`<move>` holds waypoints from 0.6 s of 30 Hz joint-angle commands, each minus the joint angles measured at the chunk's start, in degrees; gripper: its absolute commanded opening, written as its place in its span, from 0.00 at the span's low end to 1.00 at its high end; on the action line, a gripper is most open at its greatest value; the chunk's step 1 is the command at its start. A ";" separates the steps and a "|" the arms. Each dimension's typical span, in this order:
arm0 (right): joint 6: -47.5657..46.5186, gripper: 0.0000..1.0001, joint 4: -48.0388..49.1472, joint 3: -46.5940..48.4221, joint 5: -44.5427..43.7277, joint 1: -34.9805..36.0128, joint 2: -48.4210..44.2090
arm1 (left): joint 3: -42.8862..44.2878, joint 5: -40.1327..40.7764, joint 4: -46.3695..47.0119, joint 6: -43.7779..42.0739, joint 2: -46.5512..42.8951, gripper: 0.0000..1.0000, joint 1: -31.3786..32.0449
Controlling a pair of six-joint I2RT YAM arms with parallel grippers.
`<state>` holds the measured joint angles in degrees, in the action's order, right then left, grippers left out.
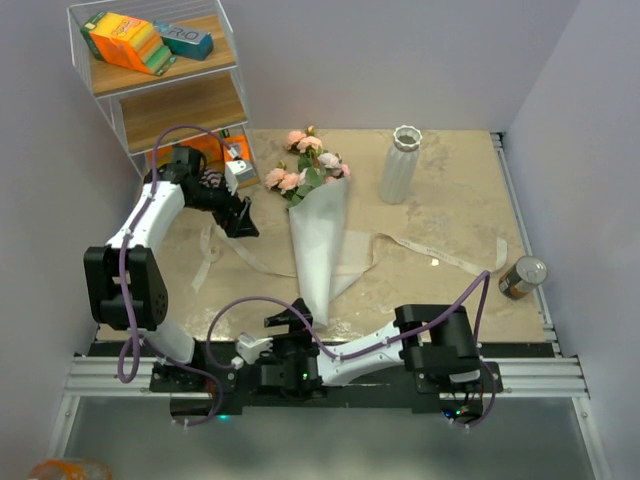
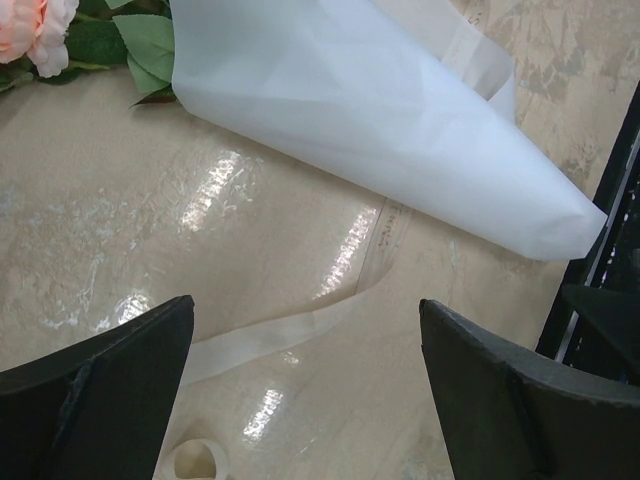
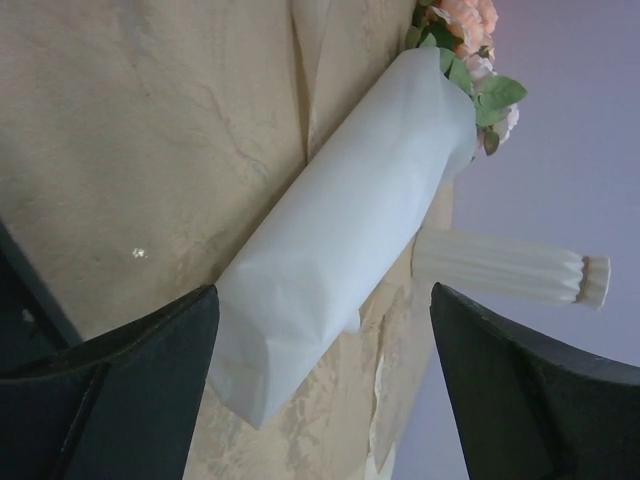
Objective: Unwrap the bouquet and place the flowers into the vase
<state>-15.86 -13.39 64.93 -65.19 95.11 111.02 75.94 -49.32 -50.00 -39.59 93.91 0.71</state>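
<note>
Bouquet (image 1: 318, 240) lies flat mid-tabletop (image 1: 450, 205), still wrapped in its paper cone (image 3: 340, 230). The roses (image 1: 305, 165) are at the far end and the pointed tip aims at the near edge. The cream ribbon (image 1: 440, 252) lies slack on the tabletop, trailing out left and right of the cone. You can't tell from these views whether any of it still goes round the paper.

Your right pincer (image 1: 287, 322) is at the near edge, by the cone's tip. Its jaws stand wide apart and are not clamped on anything. In the top view it sits just left of the tip. In its wrist view the tip of the cone lies between the two fingers, with the cone running away from them toward the roses. The paper's edge comes right up to one finger in that view; whether they touch, can't tell.

Your left pincer (image 1: 240, 222) is left of the bouquet, about level with the wide mouth of the cone and apart from it. Its jaws are spread fully and it grasps nothing. In its wrist view only tabletop and a strip of ribbon show between the fingers. The cone crosses the frame beyond them, clear of both, with a rose and leaves in the corner.

The vase (image 1: 400, 165) stands upright on the far side, right of the roses, near them but not touching.

A small can (image 1: 522, 277) stands at the right edge, well apart from the bouquet. A shelf (image 1: 170, 100) with boxes stands at the far left corner.
</note>
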 commanded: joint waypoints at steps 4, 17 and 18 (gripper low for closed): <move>-5.32 0.88 7.06 -1.11 -4.51 -3.79 -1.77 | 1.75 -2.89 -0.71 0.31 2.07 0.99 -0.45; 2.06 0.92 -1.46 0.20 -3.89 -4.32 -2.65 | 3.16 -3.85 -2.74 -1.63 2.60 0.99 -0.45; 2.75 0.92 -2.16 0.20 -3.98 -4.32 -2.31 | 3.16 -3.77 -2.82 -1.80 2.42 0.99 -0.45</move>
<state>-16.47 -13.32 63.83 -66.96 90.85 110.06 77.43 -51.24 -51.70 -40.12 96.64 0.71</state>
